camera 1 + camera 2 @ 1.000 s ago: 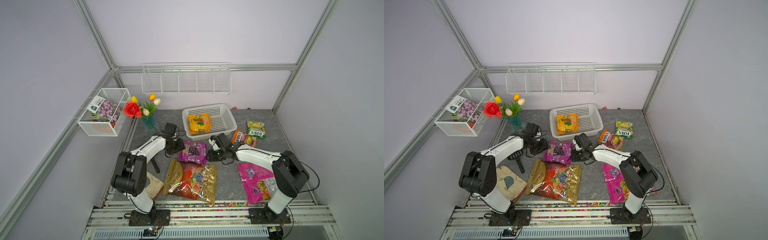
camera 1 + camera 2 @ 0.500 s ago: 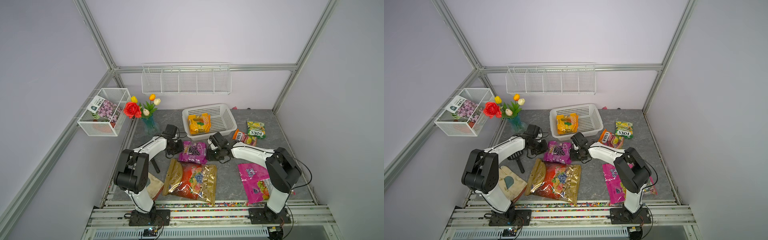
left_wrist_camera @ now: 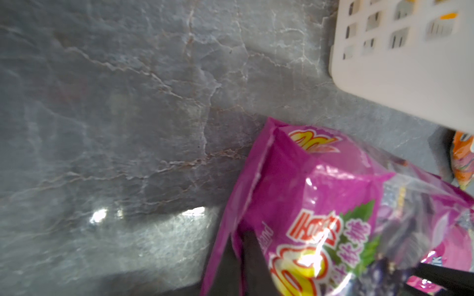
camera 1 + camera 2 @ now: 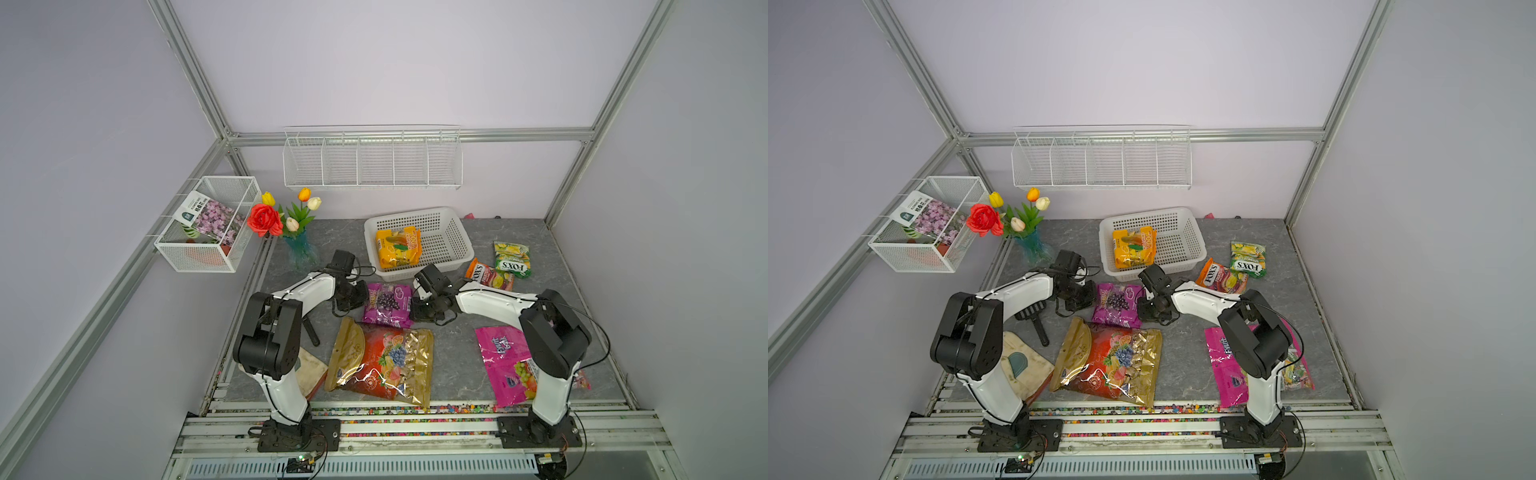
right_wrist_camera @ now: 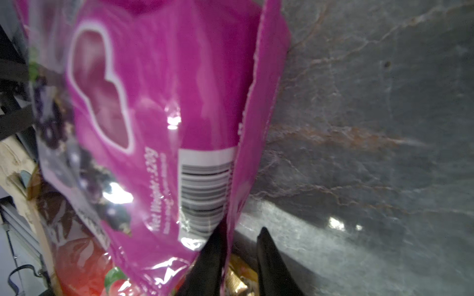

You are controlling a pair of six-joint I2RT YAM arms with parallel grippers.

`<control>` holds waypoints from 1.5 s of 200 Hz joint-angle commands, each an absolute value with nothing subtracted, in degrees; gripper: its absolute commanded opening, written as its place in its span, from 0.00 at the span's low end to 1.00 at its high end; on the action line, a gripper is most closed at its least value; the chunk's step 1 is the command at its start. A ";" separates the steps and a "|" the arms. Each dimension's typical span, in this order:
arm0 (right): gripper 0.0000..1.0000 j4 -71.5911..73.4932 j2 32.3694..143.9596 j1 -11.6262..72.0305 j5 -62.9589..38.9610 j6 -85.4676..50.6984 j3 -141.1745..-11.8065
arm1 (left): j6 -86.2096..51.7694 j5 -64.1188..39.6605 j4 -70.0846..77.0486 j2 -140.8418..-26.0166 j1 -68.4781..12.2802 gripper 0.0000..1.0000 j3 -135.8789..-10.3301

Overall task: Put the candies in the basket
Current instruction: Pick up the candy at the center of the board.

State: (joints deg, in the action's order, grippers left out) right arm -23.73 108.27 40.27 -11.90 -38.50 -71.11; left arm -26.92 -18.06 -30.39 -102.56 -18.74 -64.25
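Hands of both arms meet at one candy bag in the middle of the bench. The left hand (image 4: 361,298) is closed tight on one side edge of the purple grape bag (image 4: 387,305); its wrist view shows dark fingers (image 3: 252,256) pinching the sealed seam. The right hand (image 4: 414,309) sits at the opposite edge. In its wrist view the two fingers (image 5: 213,256) stand narrowly apart, one on each side of the seam with a gap between them, so this side does not look clamped. The bag lies on the grey bench (image 4: 457,353) just in front of the basket (image 4: 442,243), with a strip of bench between them. The white slotted basket stands toward the back and holds one candy, the yellow bag (image 4: 398,247), lying inside. Outside it, the orange FOX'S bag (image 4: 486,274) and the green FOX'S bag (image 4: 512,259) lie beside the basket on the robot's right. The large gold-and-red bag (image 4: 382,361) lies near the front, just before the purple one. The large pink Fruit bag (image 4: 505,365) is partly hidden under the right arm. By this count one of six candies is in, one is being gripped, and four wait untouched.
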 commanded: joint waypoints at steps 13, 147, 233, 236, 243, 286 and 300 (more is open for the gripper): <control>0.13 -23.56 108.94 40.59 -12.16 -39.46 -71.05 | -26.41 -21.07 -30.94 -102.93 -18.98 0.00 -64.63; 0.00 -31.03 90.56 40.50 -2.65 -34.70 -66.36 | -27.33 -23.85 -38.80 -98.91 -28.65 0.00 -72.67; 0.00 -45.97 80.30 36.28 7.03 -27.82 -74.19 | -29.27 -25.24 -43.73 -101.32 -32.34 0.00 -89.85; 0.00 -46.03 80.13 35.65 6.89 -27.52 -74.42 | -29.21 -25.15 -43.98 -101.72 -32.34 0.00 -90.92; 0.00 -45.85 79.76 34.30 6.73 -27.06 -74.81 | -29.14 -25.01 -44.49 -102.37 -32.34 0.00 -92.98; 0.00 -41.30 81.32 26.69 6.70 -21.87 -78.30 | -28.82 -23.17 -45.35 -110.15 -32.34 0.00 -107.24; 0.00 -38.76 82.87 25.30 8.02 -20.53 -79.46 | -29.26 -20.35 -44.62 -113.02 -32.34 0.00 -111.44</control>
